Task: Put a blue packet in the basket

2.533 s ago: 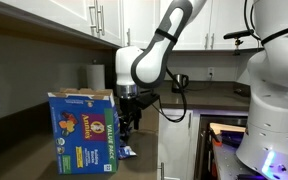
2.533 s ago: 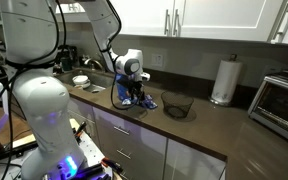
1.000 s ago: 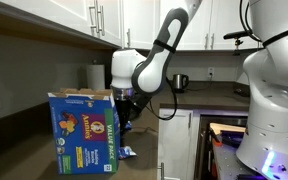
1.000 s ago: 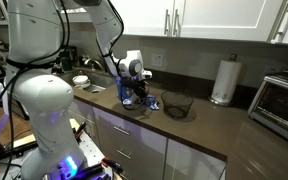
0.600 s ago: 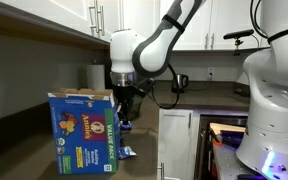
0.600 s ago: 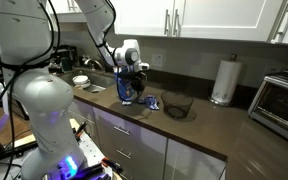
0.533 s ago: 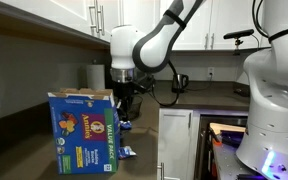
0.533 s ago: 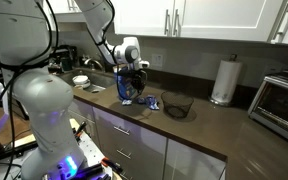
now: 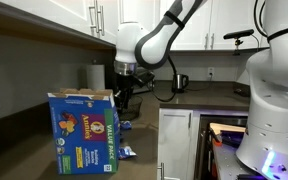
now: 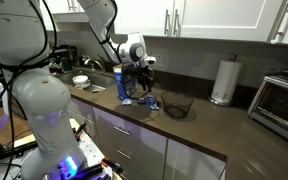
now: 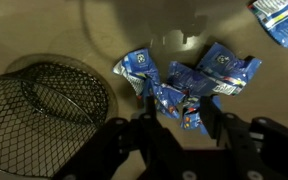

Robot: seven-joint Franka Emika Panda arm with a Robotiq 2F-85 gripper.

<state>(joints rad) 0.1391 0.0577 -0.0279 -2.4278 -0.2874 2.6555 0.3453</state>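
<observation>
Grip is narrow: the black two-fingered claw (image 11: 181, 120) is part open and empty above a small, crinkly blue snack packet (image 11: 176, 97) with white marks, which is seen between the fingers, lying on the dark tabletop (image 11: 74, 25). In the wrist view this packet is to the right of the dark, shallow wire-mesh basket (image 11: 34, 120) and outside it. Three more loose packets of the same kind lie on the tabletop: a left packet (image 11: 134, 70) just beside the basket's rim, a right packet (image 11: 227, 67) further right, and a corner packet (image 11: 279, 18) cut off by the far right edge. In an exterior view the claw (image 10: 136, 88) hangs clear of the tabletop, to the left of the basket (image 10: 177, 97). In an exterior view a big blue cardboard box (image 9: 84, 130) stands in the near foreground, with the white arm (image 9: 149, 45) reaching down behind it.
</observation>
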